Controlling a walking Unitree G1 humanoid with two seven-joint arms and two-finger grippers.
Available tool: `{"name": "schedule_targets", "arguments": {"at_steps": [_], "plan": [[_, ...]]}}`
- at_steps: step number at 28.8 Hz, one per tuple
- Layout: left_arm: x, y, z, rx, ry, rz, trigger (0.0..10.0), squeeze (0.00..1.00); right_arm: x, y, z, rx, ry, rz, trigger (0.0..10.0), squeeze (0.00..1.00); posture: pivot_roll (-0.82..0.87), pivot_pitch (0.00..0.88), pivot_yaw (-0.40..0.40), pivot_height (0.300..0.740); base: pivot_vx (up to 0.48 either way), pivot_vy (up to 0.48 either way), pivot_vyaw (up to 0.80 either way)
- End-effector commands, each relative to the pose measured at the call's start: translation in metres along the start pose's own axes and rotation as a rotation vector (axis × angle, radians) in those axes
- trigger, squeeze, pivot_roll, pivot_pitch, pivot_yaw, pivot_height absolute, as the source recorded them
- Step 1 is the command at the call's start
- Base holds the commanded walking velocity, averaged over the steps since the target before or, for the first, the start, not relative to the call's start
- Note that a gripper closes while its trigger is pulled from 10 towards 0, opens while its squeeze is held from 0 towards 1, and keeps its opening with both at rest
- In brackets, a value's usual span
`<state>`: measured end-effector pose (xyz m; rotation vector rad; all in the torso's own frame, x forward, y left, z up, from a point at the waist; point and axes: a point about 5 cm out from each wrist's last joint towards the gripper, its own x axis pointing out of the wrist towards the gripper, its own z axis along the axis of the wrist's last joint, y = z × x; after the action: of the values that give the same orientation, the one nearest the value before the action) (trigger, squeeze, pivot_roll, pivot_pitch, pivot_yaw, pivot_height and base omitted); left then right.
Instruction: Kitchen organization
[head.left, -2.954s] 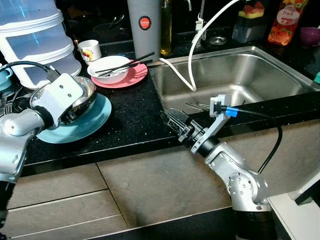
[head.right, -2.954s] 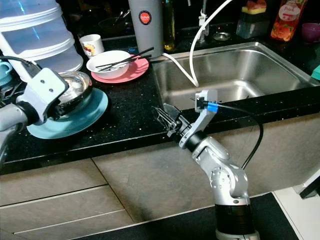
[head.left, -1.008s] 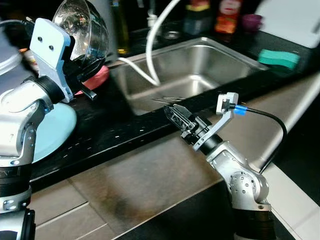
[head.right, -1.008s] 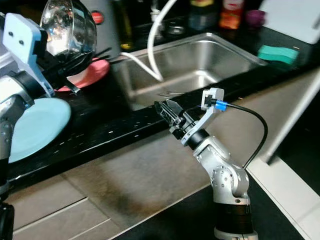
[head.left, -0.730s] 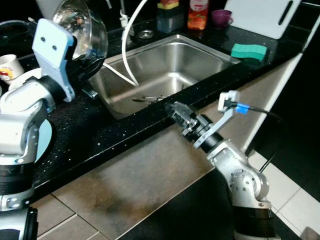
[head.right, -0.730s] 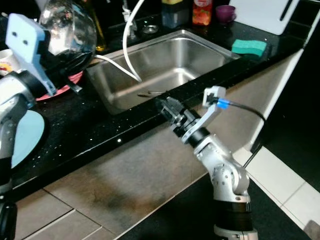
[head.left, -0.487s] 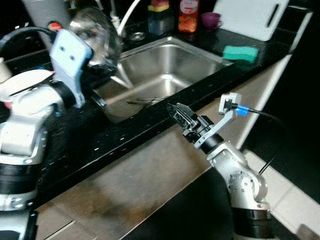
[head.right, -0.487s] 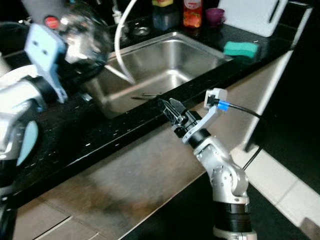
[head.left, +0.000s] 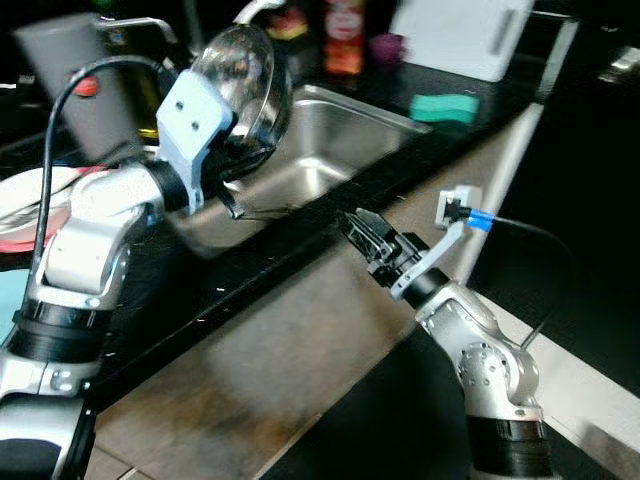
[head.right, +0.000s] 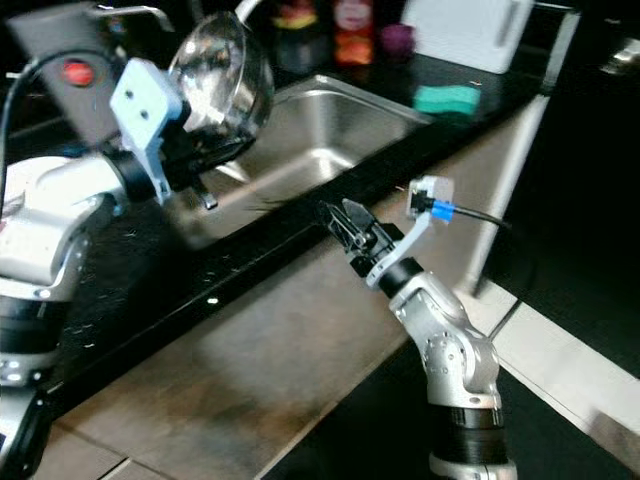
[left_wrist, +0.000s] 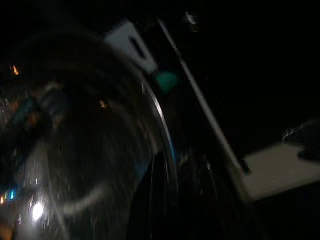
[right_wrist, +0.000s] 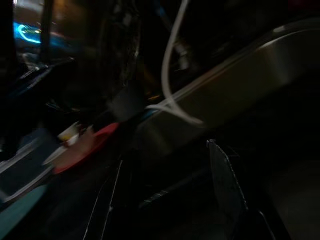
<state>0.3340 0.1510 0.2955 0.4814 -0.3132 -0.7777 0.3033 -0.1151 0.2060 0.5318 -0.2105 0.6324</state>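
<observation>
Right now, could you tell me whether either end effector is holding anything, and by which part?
The left end effector holds the steel bowl by its rim, tilted above the sink. The right end effector is open and holds nothing.

Black counter (head.left: 300, 235): green sponge (head.left: 444, 105), white cutting board (head.left: 455, 35), pink plate (head.left: 40, 215).

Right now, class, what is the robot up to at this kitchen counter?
The left gripper holds a shiny steel bowl tilted on its side, raised over the near left corner of the steel sink. The right gripper hangs empty, fingers apart, in front of the black counter's edge. A green sponge lies on the counter beyond the sink.
</observation>
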Motion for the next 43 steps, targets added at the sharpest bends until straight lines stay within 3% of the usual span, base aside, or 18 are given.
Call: {"name": "schedule_targets", "arguments": {"at_steps": [1, 6, 13, 25, 29, 33, 36, 40, 43], "plan": [[0.002, 0.000, 0.002, 0.033, -0.030, 0.018, 10.0, 0.00, 0.001, 0.003, -0.001, -0.007, -0.006, 0.002, 10.0, 0.00, 0.01, 0.000, 0.094, 0.740, 0.000, 0.000, 0.00], [0.006, -0.001, 0.001, 0.071, -0.021, 0.043, 10.0, 0.00, 0.001, 0.004, -0.001, -0.013, -0.004, 0.005, 10.0, 0.00, 0.00, 0.000, 0.095, 0.740, 0.000, -0.192, 0.00], [0.007, 0.004, 0.001, 0.021, -0.050, 0.103, 10.0, 0.00, 0.001, 0.005, -0.003, -0.014, 0.004, 0.009, 10.0, 0.00, 0.01, 0.000, 0.092, 0.740, 0.000, -0.133, 0.00], [0.008, 0.007, 0.000, 0.033, -0.044, 0.129, 10.0, 0.00, 0.001, 0.007, -0.004, -0.008, 0.004, 0.011, 10.0, 0.00, 0.01, 0.000, 0.096, 0.740, 0.000, 0.000, 0.00], [0.005, 0.015, -0.008, 0.032, -0.008, 0.158, 10.0, 0.00, 0.001, 0.008, -0.004, -0.007, 0.004, 0.012, 10.0, 0.00, 0.01, 0.000, 0.096, 0.740, 0.000, 0.000, 0.00], [0.001, 0.028, -0.031, 0.040, 0.079, 0.182, 10.0, 0.00, 0.001, 0.008, -0.004, -0.006, 0.009, 0.014, 10.0, 0.00, 0.01, 0.000, 0.091, 0.740, 0.000, 0.000, 0.00], [0.001, 0.029, -0.039, 0.037, 0.106, 0.168, 10.0, 0.00, 0.001, 0.009, -0.004, -0.006, 0.011, 0.015, 10.0, 0.00, 0.00, 0.000, 0.093, 0.740, 0.000, 0.000, 0.00], [0.005, 0.022, -0.058, -0.053, 0.102, 0.091, 10.0, 0.00, -0.002, 0.010, -0.003, -0.008, 0.012, 0.014, 10.0, 0.00, -0.02, 0.000, 0.097, 0.740, 0.000, 0.000, 0.00], [0.008, 0.018, -0.060, -0.065, 0.097, 0.070, 10.0, 0.00, -0.004, 0.011, -0.002, -0.010, 0.012, 0.013, 10.0, 0.00, -0.02, 0.000, 0.098, 0.740, 0.000, 0.000, 0.00]]}}
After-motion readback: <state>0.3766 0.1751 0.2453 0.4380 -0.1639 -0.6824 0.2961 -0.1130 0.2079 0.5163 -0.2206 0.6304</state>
